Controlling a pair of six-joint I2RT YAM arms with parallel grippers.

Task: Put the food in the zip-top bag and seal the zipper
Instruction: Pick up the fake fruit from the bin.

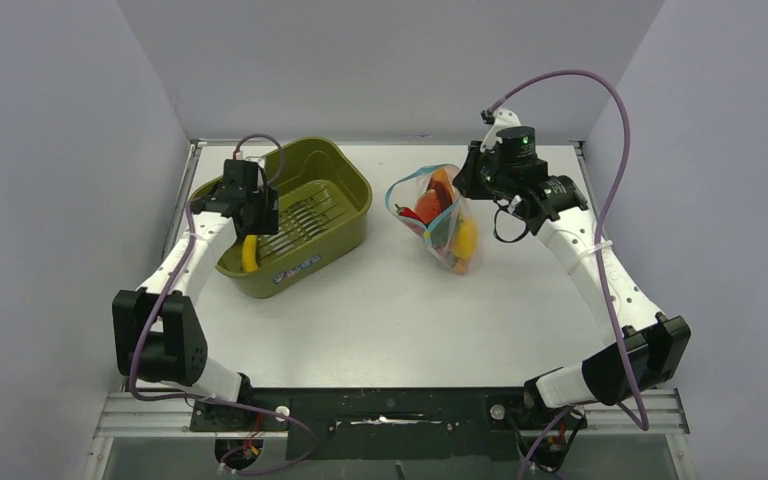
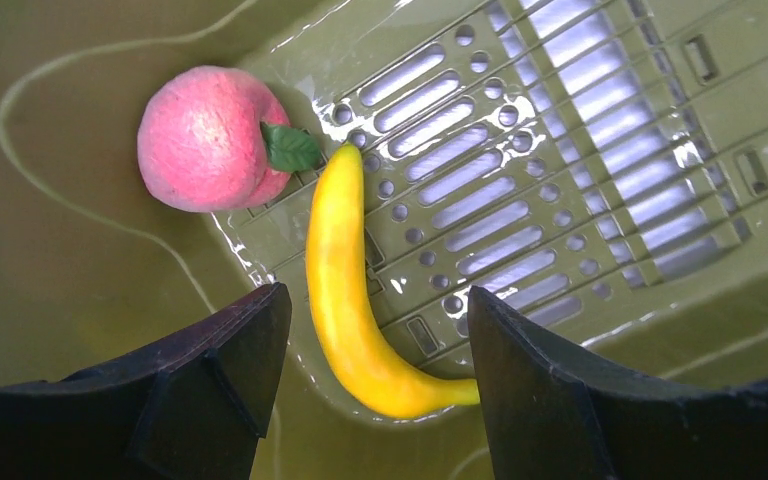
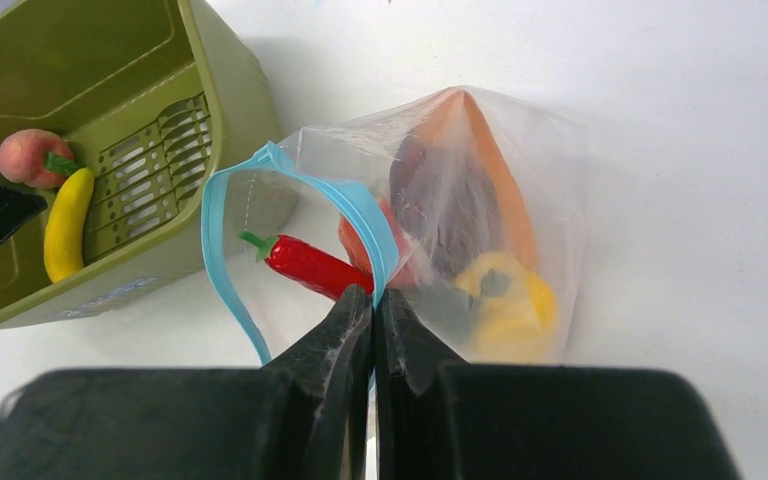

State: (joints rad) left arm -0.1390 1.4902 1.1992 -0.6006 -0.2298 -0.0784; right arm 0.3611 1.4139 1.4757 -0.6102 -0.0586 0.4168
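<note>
The food still in the olive-green bin is a yellow banana and a pink peach. My left gripper hangs open inside the bin, its fingers either side of the banana's lower end without gripping it. The zip-top bag hangs from my right gripper with a red chili, a yellow piece, an orange piece and a dark piece inside. My right gripper is shut on the light-blue zipper, holding the bag's mouth up and open toward the bin.
The bin stands at the back left of the white table, with the bag to its right. Grey walls close in the left, right and back sides. The right arm's purple cable arches over to the right.
</note>
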